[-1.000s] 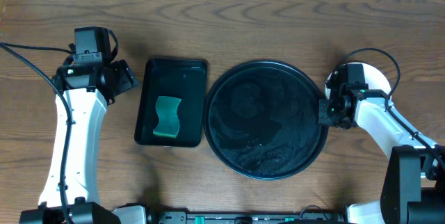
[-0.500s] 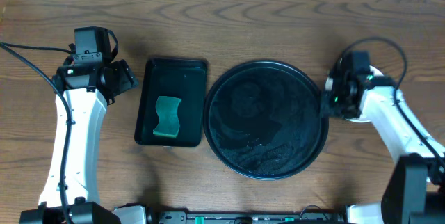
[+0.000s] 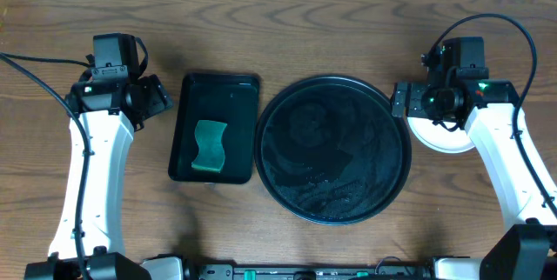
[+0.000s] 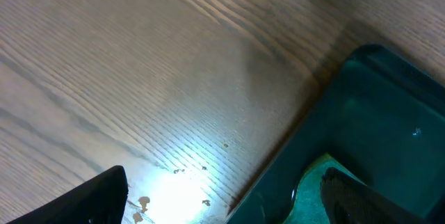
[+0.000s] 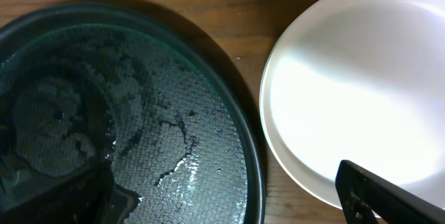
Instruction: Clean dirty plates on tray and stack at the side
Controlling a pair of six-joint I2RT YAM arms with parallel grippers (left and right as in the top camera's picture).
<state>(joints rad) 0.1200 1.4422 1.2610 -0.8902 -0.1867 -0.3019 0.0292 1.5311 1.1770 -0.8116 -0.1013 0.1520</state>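
Note:
The black round tray (image 3: 335, 206) lies wet in the middle of the table with no plate on it; it also fills the left of the right wrist view as the tray (image 5: 139, 113). A white plate sits on the wood just right of the tray, partly under my right arm. The right wrist view shows the plate (image 5: 361, 92) with a single rim. My right gripper (image 3: 399, 102) (image 5: 226, 203) is open above the gap between tray rim and plate, holding nothing. My left gripper (image 3: 162, 97) (image 4: 226, 203) hangs open over bare wood.
A dark green rectangular tray (image 3: 231, 89) (image 4: 379, 106) lies left of the round tray, with a green sponge (image 3: 209, 146) (image 4: 313, 182) in it. A few brown specks (image 4: 142, 203) mark the wood under the left gripper. Cables trail from both arms.
My right gripper has opened and moved from over the plate toward the table's far side, uncovering the white plate. The left arm has not moved.

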